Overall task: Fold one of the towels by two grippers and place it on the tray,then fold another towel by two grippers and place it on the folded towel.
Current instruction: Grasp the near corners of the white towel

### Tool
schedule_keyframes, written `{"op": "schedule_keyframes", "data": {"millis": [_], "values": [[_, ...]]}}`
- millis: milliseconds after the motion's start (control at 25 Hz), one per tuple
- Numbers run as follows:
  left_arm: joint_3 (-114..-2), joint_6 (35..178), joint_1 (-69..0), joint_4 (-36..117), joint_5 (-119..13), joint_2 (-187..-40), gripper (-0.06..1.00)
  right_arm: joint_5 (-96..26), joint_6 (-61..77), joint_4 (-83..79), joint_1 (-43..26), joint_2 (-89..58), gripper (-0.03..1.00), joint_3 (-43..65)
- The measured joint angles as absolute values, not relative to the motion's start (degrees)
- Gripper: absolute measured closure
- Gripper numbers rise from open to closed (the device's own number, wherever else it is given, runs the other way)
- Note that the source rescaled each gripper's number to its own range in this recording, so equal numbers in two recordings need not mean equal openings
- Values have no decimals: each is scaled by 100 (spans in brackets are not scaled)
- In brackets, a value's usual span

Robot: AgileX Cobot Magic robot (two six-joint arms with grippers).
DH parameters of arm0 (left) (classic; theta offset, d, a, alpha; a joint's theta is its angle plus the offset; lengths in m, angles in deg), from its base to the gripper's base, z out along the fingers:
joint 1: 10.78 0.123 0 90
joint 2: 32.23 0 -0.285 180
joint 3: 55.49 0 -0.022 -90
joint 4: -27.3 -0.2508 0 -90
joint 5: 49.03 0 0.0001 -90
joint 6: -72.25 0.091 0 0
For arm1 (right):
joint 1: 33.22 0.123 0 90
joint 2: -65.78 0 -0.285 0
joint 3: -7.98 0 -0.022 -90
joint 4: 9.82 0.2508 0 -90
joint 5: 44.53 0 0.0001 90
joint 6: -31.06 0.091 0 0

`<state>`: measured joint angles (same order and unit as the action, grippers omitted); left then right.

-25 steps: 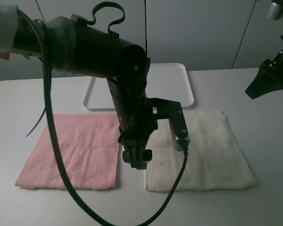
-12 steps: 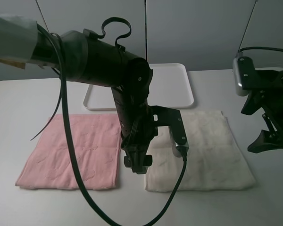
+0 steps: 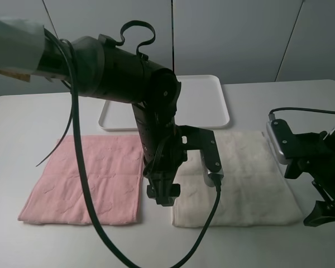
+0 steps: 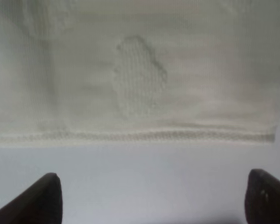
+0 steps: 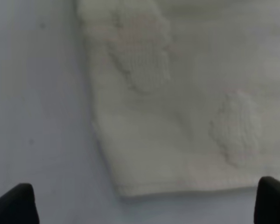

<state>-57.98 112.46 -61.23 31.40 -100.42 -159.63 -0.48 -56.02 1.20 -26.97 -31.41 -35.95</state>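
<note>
- I have the left gripper [image 4: 156,200] spread wide and empty, low over the cream towel's [image 3: 245,178] front-left edge.
- Right gripper [image 5: 143,205] is wide too and holds nothing, at the front-right corner.
- The towel lies flat, just in front of the tray [image 3: 204,100].

Black left claw [image 3: 163,194], thick black tubular arm [image 3: 117,72] joined behind it, black cable [image 3: 83,178] looped beside it, silver-edged camera box [image 3: 212,164] bracketed alongside, black right claw [image 3: 322,212], grey camera module [image 3: 279,142] mounted behind
</note>
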Motion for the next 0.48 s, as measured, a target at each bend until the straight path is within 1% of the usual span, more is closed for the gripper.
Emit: {"op": "schedule_keyframes", "data": {"millis": [80, 280, 480], "values": [[-5798, 11250, -6123, 3140, -10029, -15963, -6, -173, -5716, 78, -2656, -3141, -3, -3766], [-5798, 11264, -6123, 3140, -10021, -15963, -6, -662, -5845, -344, -2058, -3141, -3, -4074], [-5798, 11273, -6123, 3130, -10021, -15963, -6, -902, -5715, -675, -1967, -3130, -3, -4290]]}}
